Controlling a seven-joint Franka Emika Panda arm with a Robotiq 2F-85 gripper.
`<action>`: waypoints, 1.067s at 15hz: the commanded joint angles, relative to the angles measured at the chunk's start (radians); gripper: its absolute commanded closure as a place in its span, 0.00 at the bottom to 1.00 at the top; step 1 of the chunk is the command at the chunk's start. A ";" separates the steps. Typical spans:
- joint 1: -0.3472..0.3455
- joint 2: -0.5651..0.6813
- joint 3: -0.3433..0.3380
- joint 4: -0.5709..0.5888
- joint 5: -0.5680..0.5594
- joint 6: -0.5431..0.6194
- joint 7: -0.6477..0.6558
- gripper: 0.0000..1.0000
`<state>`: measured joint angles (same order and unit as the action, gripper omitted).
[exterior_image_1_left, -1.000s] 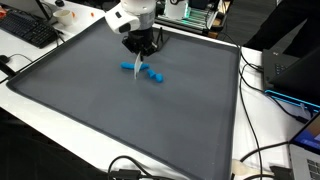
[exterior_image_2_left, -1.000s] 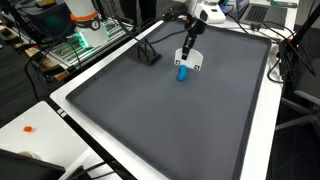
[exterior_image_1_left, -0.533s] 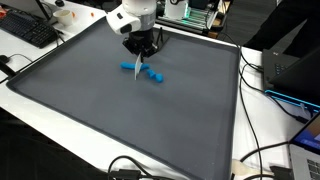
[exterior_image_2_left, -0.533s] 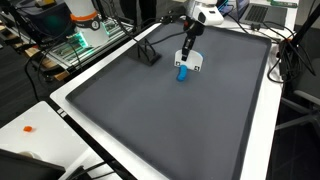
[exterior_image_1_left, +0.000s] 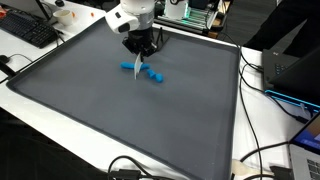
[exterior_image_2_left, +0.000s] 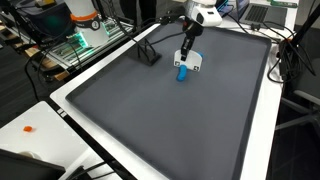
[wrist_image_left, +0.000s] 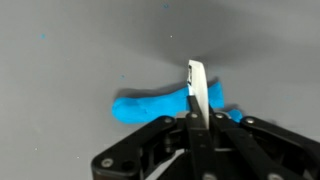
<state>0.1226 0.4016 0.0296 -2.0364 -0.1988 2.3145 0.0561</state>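
Observation:
My gripper (exterior_image_1_left: 139, 54) hangs over the far part of a dark grey mat (exterior_image_1_left: 110, 120). It is shut on a thin white broad plate (exterior_image_1_left: 137, 69) that points down. The plate's lower end is at a blue elongated lumpy thing (exterior_image_1_left: 152, 75) lying on the mat. I cannot tell whether they touch. In the wrist view the jaws (wrist_image_left: 196, 118) pinch the white plate (wrist_image_left: 197, 88) edge-on, and the blue thing (wrist_image_left: 150, 106) lies across behind it. The gripper (exterior_image_2_left: 190, 48), plate (exterior_image_2_left: 189, 61) and blue thing (exterior_image_2_left: 182, 74) show in both exterior views.
The mat (exterior_image_2_left: 150, 120) has a dark grey raised border (exterior_image_2_left: 70, 110). A black stand (exterior_image_2_left: 148, 56) sits on the mat near the gripper. A keyboard (exterior_image_1_left: 30, 30), a laptop (exterior_image_1_left: 290, 75), cables (exterior_image_1_left: 130, 168) and a small orange object (exterior_image_2_left: 28, 128) lie outside the border.

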 joint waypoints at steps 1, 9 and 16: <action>-0.020 -0.007 0.010 -0.051 0.040 -0.031 -0.024 0.99; -0.027 -0.025 0.018 -0.046 0.091 -0.122 -0.045 0.99; -0.029 -0.052 0.021 -0.039 0.095 -0.179 -0.072 0.99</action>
<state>0.1095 0.3723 0.0367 -2.0478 -0.1204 2.1681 0.0177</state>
